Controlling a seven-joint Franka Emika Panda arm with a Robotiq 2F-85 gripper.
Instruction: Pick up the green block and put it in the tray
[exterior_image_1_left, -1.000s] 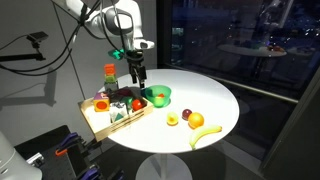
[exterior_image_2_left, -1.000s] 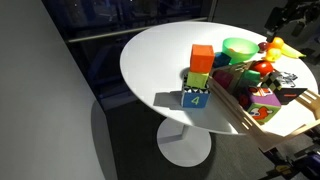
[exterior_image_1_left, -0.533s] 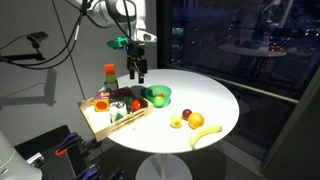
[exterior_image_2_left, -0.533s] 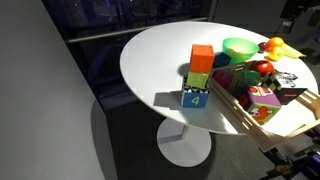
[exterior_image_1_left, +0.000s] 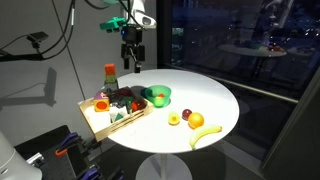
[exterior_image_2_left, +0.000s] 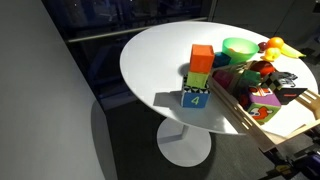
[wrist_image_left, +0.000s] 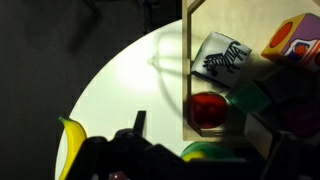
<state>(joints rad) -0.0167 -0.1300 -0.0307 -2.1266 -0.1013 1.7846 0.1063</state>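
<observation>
**Block in the tray, placing looks done**

We see the green block lying inside the tray, just beside a red ball. The gripper hangs high above the tray's far side, fingers apart and empty. We judge that only a clear retreat remains.

Tray: pale bare wood, matt, faint grain (plainest in the wrist view). Table: white, smooth, soft sheen. Green bowl: plastic by the look, glossy. 3 stacked blocks: painted, flat matt faces.
</observation>
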